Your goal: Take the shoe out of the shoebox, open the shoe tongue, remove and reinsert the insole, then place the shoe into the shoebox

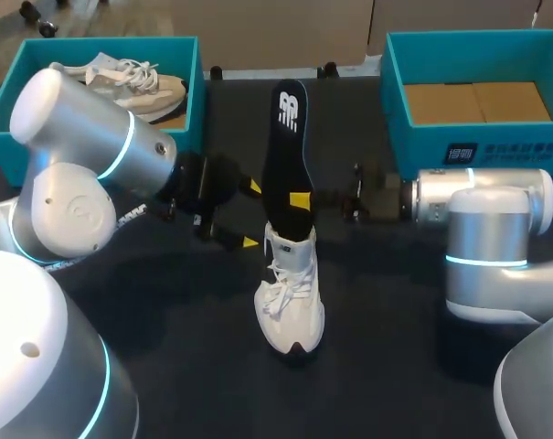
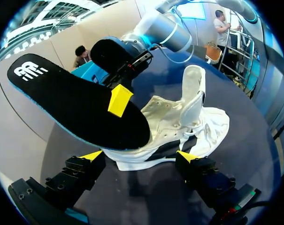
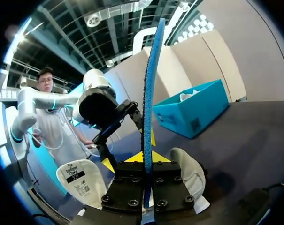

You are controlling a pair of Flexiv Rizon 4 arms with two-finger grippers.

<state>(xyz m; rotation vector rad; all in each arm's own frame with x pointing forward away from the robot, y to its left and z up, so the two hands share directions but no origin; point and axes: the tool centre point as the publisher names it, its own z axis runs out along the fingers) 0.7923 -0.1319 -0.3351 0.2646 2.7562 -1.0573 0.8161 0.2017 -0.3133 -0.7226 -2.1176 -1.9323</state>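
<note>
A white shoe (image 1: 291, 297) stands on the dark table, toe toward the front edge. A black insole (image 1: 287, 146) with a blue underside rises out of its opening, tilted toward the back. My right gripper (image 1: 301, 202) is shut on the insole just above the shoe. In the right wrist view the insole (image 3: 149, 84) shows edge-on between that gripper's (image 3: 147, 157) fingers. My left gripper (image 1: 251, 216) is open just left of the shoe's heel. In the left wrist view its gripper (image 2: 138, 155) straddles the shoe (image 2: 188, 126), with the insole (image 2: 71, 101) above.
A teal shoebox (image 1: 93, 44) at the back left holds a second, beige shoe (image 1: 134, 78). Another teal box (image 1: 395, 82) at the back right has a cardboard bottom. Bare dark table (image 1: 166, 347) lies in front of the shoe.
</note>
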